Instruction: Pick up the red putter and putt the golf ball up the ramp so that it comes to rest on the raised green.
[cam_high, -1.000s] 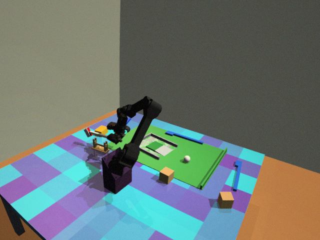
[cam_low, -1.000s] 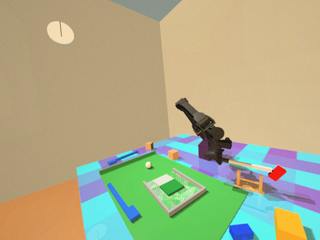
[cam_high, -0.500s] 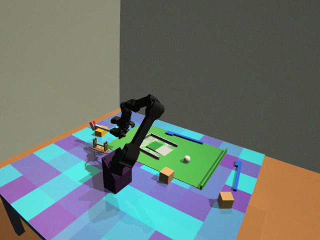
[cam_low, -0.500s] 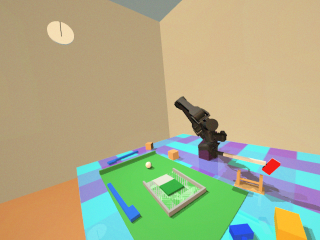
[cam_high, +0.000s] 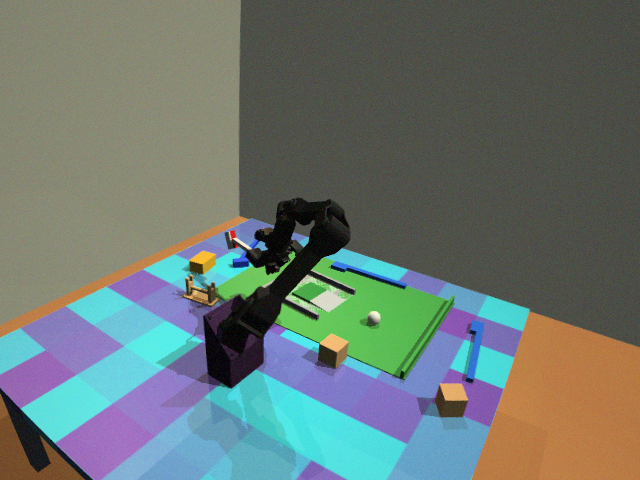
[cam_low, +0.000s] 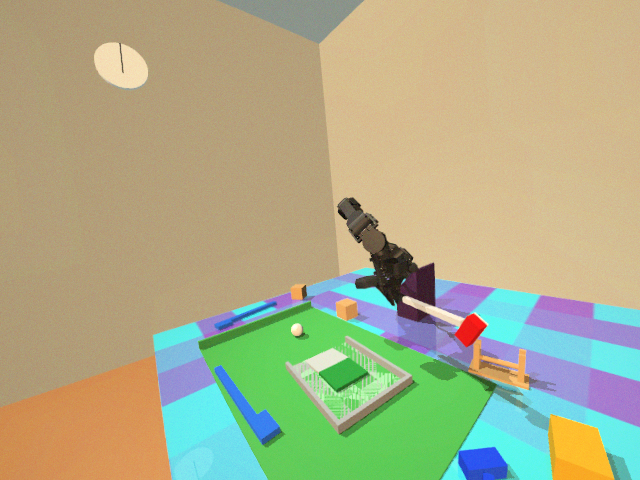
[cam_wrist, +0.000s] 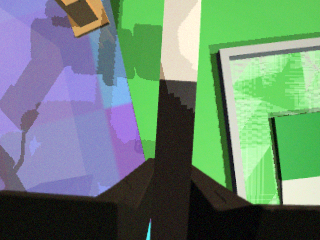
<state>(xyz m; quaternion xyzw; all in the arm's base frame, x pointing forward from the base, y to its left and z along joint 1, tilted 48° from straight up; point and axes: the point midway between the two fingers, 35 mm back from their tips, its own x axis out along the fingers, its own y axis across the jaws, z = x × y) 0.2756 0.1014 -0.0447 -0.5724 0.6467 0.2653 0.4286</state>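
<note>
Taking the green mat (cam_low: 289, 439) as the landmark and reading the exterior view from left to right: a long blue bar (cam_low: 242, 395) is lying along the mat's left edge, probably serving as a side rail. Near the mat's far left corner the golf ball (cam_low: 296, 329) is resting on the flat green, well apart from everything else. At the mat's middle the grey-walled frame (cam_low: 351, 384) is enclosing the pale ramp (cam_low: 325, 359) and the raised green (cam_low: 343, 374), the ramp facing the ball so a straight putt can be climbing onto it. Above the mat's far right edge the pincer (cam_low: 393, 295) is clamping the dark grip end of the red putter (cam_low: 448, 318), and the wrist view is showing that handle running straight out between the jaws. The putter is hanging in the air, tilted, its red head out past the mat's right edge, off to the side of the wooden stand (cam_low: 500, 365) on the tabletop (cam_low: 568, 341). Judging from this, the putter needs carrying across the mat to behind the ball
</note>
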